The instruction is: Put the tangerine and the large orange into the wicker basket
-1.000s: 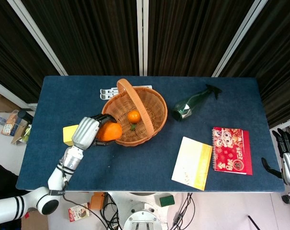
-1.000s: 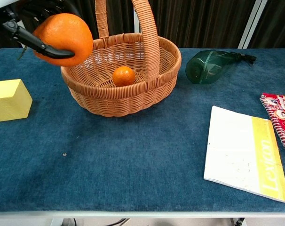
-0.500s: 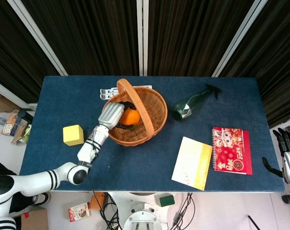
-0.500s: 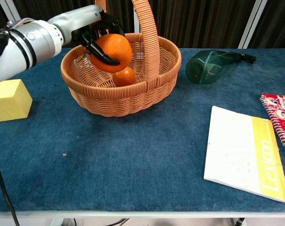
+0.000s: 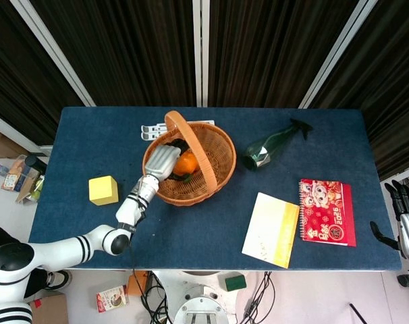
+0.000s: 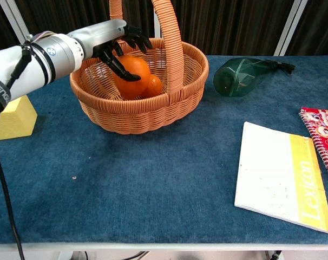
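The tangerine (image 6: pixel 155 85) is partly hidden in the chest view behind the large orange (image 6: pixel 131 77), most of it being seen at the orange's right side; from the head view it cannot be told apart from the orange. Both fruits are seen inside the wicker basket (image 6: pixel 139 116), the large orange resting low against the tangerine. The left hand (image 6: pixel 116 44) is reached into the basket over its rim, its dark fingers (image 6: pixel 120 67) laid over the top and left of the large orange; whether the fruit is gripped or only touched cannot be settled, since the far side of the hand is hidden by the fruit. In the head view the hand (image 5: pixel 162 160) covers only the left part of the orange (image 5: pixel 186 163). The basket handle (image 6: pixel 172 43) is cut off at the top of the chest view.

The right hand (image 5: pixel 408 219) is seen only at the right edge of the head view, off the table, partly cropped, nothing being held and its fingers spread.

A yellow block (image 5: pixel 103 190) is set left of the basket, partly hidden by the arm in the chest view. A green bottle (image 5: pixel 266 149) lies on its side to the right, with a yellow-edged notebook (image 5: pixel 270 229) and a red calendar (image 5: pixel 327 211) nearer the front.
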Available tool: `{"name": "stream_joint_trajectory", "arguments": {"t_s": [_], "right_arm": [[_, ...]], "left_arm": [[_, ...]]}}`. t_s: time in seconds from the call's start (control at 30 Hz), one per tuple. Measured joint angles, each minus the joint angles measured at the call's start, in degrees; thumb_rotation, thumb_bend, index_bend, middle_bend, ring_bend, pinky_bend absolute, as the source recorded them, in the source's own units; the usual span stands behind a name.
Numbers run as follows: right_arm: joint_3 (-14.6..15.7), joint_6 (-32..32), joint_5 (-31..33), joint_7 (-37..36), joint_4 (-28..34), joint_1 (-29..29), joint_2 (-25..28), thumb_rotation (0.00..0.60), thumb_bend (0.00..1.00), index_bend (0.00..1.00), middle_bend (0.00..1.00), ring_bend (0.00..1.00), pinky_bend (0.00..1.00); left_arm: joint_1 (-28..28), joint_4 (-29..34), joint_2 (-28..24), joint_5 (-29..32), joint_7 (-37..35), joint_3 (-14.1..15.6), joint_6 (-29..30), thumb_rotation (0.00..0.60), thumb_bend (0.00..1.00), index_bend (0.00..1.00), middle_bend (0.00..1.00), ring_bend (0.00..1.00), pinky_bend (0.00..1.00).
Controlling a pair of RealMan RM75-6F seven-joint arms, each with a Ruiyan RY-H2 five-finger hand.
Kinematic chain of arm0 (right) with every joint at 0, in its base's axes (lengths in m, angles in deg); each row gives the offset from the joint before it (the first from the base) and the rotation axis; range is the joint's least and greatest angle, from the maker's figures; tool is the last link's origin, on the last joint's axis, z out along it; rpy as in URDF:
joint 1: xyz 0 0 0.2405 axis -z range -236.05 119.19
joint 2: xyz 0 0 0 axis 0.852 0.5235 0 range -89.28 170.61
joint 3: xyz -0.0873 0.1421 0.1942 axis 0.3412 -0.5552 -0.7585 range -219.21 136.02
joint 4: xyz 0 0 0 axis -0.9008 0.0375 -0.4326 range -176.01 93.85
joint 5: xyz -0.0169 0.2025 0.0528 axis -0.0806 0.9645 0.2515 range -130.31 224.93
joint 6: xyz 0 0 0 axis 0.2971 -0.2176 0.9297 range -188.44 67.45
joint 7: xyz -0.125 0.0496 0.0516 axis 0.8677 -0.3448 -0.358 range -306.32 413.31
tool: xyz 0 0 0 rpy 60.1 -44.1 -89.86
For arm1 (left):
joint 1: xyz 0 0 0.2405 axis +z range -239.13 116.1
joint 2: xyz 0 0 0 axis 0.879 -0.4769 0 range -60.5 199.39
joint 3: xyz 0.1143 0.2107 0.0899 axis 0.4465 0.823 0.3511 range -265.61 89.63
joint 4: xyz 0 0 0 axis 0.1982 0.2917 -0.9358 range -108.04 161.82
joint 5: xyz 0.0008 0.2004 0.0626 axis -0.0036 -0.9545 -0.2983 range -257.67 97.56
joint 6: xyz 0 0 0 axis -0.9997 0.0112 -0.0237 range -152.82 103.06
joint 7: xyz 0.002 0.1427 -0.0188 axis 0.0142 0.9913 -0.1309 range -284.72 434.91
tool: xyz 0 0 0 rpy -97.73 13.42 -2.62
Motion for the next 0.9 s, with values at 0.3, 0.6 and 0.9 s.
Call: {"name": "stream_joint_trajectory", "arguments": {"t_s": [0.3,0.6,0.9], "right_arm": [[0.03,0.23,-0.1,0.06,0.2,0.12,0.11,0.6,0.32,0.0,0.0,0.0,0.0],[0.14,0.11,-0.12,1.14,0.53,0.05,-0.15,0.6,0.32,0.0,0.0,0.0,0.0],[1.02,-0.14,-0.92,4.41,1.26,0.13,0.17,0.6,0.31,0.0,0.0,0.0,0.0]], "left_arm": [[4.69,11.47,-8.17,-1.77,2.24,2.0,5.62,0.6,0.19,0.25,0.23,0.15,0.32],[17.93,31.01,-22.68,-7.46,9.82,11.04,20.61,0.6,0.19,0.27,0.23,0.15,0.32],[35.93,30.64,-26.52,-21.47,16.62,24.44,40.03,0.6,0.19,0.2,0.15,0.07,0.23]]}}
